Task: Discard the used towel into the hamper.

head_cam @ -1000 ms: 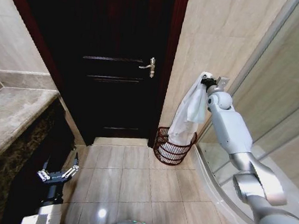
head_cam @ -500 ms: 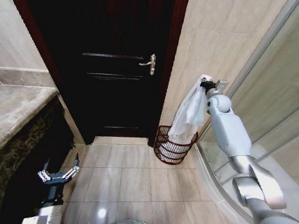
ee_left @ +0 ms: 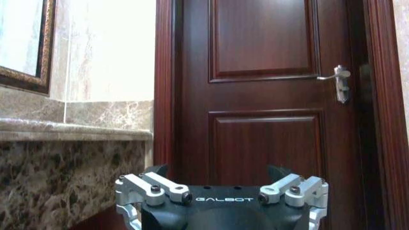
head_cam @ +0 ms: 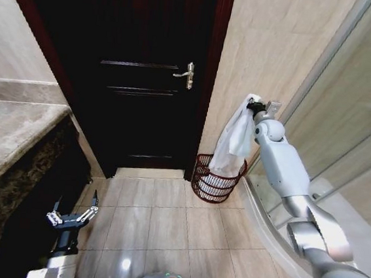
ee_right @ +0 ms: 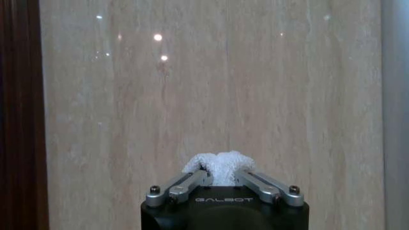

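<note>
Change since earlier: right arm and towel sit slightly lower and nearer the wall; most of the shift across the head view is camera motion, as door and countertop slide too.
Left gripper [head_cam: 71,218]: parked low beside the marble vanity, above the floor tiles; fingers spread wide, holding nothing, touching nothing.
Door [head_cam: 145,76]: dark wood, shut, lever handle on its right edge.
Hamper [head_cam: 216,179]: dark red-brown wire basket standing on the floor in the corner between door frame and shower glass, against the tiled wall.
Towel [head_cam: 233,138]: white, hanging full length from the raised gripper; its lower end reaches into the hamper's rim.
Right gripper [ee_right: 221,178]: held high near the tiled wall, directly above the hamper; fingers pinched on the towel's top fold, a tuft of which shows between them.
Step in hand: carry is done, towel is positioned for the drop.
Next move calls for: parting the fingers while staying over the rim, so the cloth falls inside rather than draping the edge.
</note>
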